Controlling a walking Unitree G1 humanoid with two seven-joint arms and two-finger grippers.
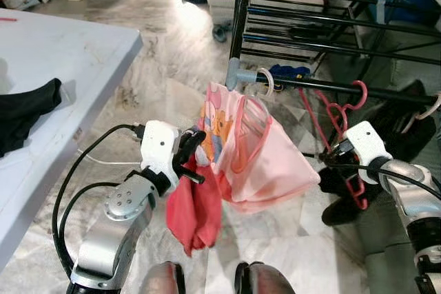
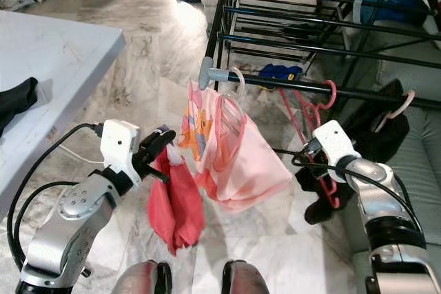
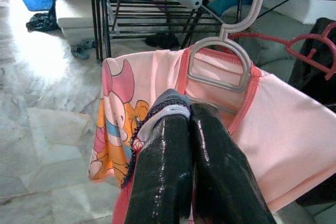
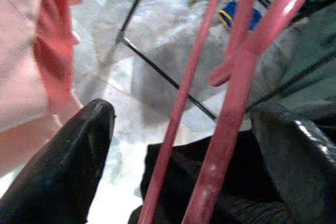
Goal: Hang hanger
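Note:
A pink cartoon-print shirt (image 1: 258,160) hangs on a pale hanger (image 3: 223,59), whose hook (image 1: 266,80) sits over the black rail (image 1: 324,87) of the drying rack. My left gripper (image 1: 195,148) is just left of the shirt, shut on the top edge of a red cloth (image 1: 195,211) that dangles below it. In the left wrist view the fingertips (image 3: 181,121) pinch a grey lace-trimmed hem. A red hanger (image 1: 342,122) hangs further right on the same rail. My right gripper (image 4: 184,111) is open with the red hanger's bars between its fingers.
The black drying rack (image 1: 310,29) fills the upper right, with dark clothes (image 1: 400,125) hung on it and a grey sofa behind. A white table (image 1: 69,53) with a black garment (image 1: 24,111) stands at the left. Marble floor lies between them.

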